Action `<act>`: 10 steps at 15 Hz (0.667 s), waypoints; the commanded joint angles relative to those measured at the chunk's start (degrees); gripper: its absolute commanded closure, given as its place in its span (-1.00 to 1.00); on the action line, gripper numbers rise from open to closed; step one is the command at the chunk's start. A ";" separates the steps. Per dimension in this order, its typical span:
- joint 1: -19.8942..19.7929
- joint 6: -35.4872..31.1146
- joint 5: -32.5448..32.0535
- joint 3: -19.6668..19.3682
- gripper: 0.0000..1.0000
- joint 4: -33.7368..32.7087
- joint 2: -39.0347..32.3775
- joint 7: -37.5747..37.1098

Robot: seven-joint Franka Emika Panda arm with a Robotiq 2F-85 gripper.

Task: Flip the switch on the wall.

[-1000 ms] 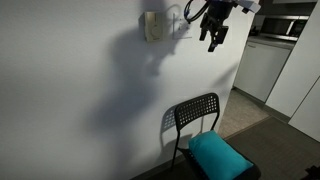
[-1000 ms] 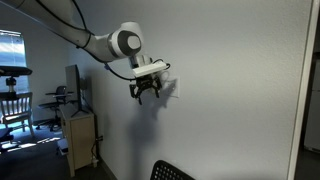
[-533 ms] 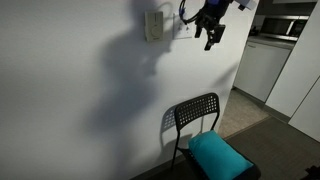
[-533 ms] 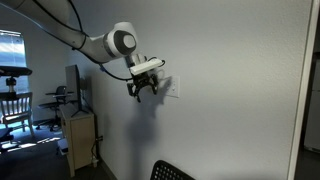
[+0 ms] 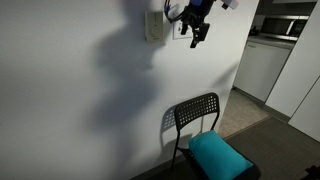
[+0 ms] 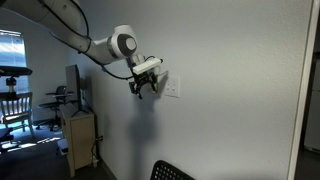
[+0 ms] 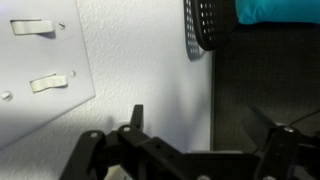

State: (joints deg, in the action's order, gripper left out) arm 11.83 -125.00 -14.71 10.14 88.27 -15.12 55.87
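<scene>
The switch (image 7: 40,70) is a flat white plate with two small toggles (image 7: 48,83), filling the upper left of the wrist view on the white wall (image 7: 150,60). It also shows in both exterior views (image 5: 180,29) (image 6: 172,88). My gripper (image 7: 205,125) is open and empty, its dark fingertips (image 7: 136,115) spread wide, just beside the plate and close to the wall. In the exterior views the gripper (image 5: 197,25) (image 6: 143,87) hangs right next to the plate, partly covering it in one of them. I cannot tell if it touches.
A beige box with a dial (image 5: 153,25) is mounted beside the switch. A black chair (image 5: 195,115) with a teal cushion (image 5: 220,155) stands below against the wall. A cabinet (image 6: 80,135) stands further along the wall.
My gripper has moved along the wall toward the switch plate and slightly up, and now sits right next to it. The jaws stay open.
</scene>
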 commanded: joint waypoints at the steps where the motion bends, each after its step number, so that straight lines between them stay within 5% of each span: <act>1: -0.59 2.02 -0.46 -0.02 -1.00 -8.63 -7.01 1.95; 10: -0.11 3.63 -3.11 -2.60 -1.00 -19.74 -14.40 0.23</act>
State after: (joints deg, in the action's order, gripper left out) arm 11.66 -122.86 -16.05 8.54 73.41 -26.93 55.90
